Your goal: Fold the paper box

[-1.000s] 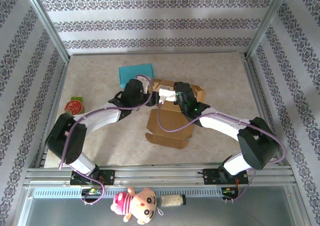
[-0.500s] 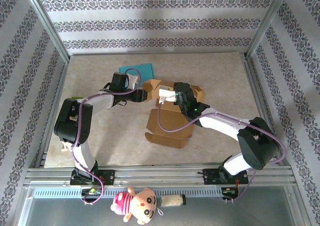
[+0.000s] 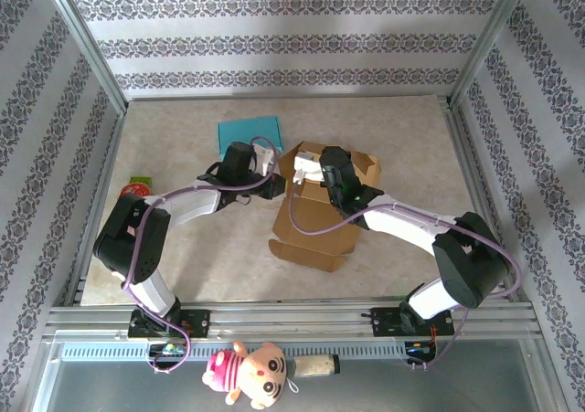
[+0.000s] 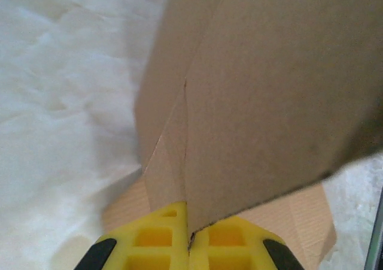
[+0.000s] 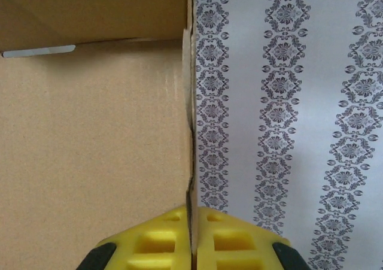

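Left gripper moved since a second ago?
Yes. Against the teal sheet, the left gripper pulled leftward, then came back right and closed on the paper box, at its left wall.

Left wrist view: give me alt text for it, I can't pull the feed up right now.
The left pincer, its yellow fingers shut, clamps the edge of a brown cardboard panel of the paper box, which rises across the upper right. Pale mottled table lies to the left, with more cardboard flat beneath the panel.

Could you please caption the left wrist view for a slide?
The left gripper shut on an edge of the paper box, pale table behind.
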